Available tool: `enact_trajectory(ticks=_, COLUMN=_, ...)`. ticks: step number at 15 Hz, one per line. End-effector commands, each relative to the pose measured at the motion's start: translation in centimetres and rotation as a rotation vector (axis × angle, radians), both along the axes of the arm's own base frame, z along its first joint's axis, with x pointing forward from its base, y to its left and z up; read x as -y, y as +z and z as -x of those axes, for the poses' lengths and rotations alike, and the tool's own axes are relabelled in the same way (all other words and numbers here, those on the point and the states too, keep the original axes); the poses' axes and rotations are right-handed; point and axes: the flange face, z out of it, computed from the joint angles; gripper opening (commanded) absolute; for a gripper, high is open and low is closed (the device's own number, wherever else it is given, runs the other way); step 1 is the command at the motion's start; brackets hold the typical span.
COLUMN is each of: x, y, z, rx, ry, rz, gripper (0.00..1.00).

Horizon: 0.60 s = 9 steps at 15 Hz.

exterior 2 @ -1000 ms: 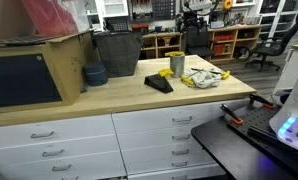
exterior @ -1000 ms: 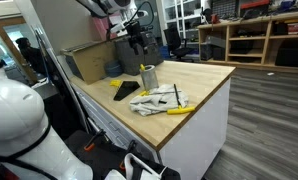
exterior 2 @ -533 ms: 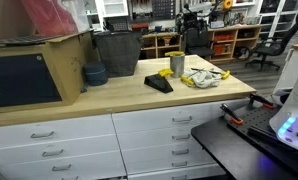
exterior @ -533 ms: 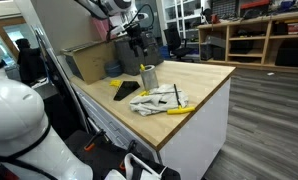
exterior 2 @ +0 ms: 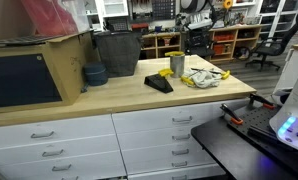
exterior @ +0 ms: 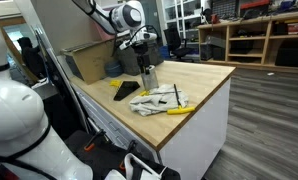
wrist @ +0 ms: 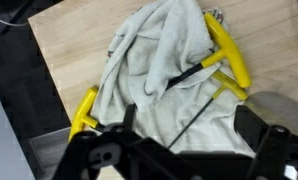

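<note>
My gripper (exterior: pixel 143 55) hangs open and empty above the wooden countertop (exterior: pixel 204 75), over a cloth beside a metal cup (exterior: pixel 147 76). In the wrist view the gripper (wrist: pixel 189 128) looks down on a crumpled grey-white cloth (wrist: pixel 159 60), with its dark fingers (wrist: pixel 255 128) spread on either side. Yellow T-handle hex keys (wrist: pixel 229 50) lie on and under the cloth, another yellow handle (wrist: pixel 84 108) at its left. In both exterior views the cloth (exterior: pixel 157 99) (exterior 2: pixel 202 76) lies beside the cup (exterior 2: pixel 177 64). The gripper touches nothing.
A black wedge-shaped object (exterior: pixel 126 91) (exterior 2: pixel 158 83) lies near the cup. A blue bowl (exterior 2: pixel 94 74), a dark bin (exterior 2: pixel 117 52) and a large box (exterior 2: pixel 34 75) stand at the back of the counter. White drawers (exterior 2: pixel 139 140) sit below. Shelving and chairs stand behind.
The gripper has moved mostly straight down, from higher above the same part of the counter. The objects on the counter have not moved.
</note>
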Motion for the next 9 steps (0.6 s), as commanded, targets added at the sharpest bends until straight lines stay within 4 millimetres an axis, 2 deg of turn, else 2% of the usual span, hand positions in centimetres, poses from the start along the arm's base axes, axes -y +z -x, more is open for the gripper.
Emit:
enact_trajectory(ticks=1, x=2.2, y=-1.0, z=1.7, rx=-0.045, ry=-0.13, rz=0.009, gripper=1.0)
enact_trajectory(ticks=5, x=1.8, y=-2.4, z=2.6, rx=-0.06, ry=-0.229, rz=0.009, gripper=1.0)
enact_trajectory(ticks=9, x=-0.4, y=-2.6, z=2.4, rx=-0.051, ry=-0.288, rz=0.023, gripper=1.0)
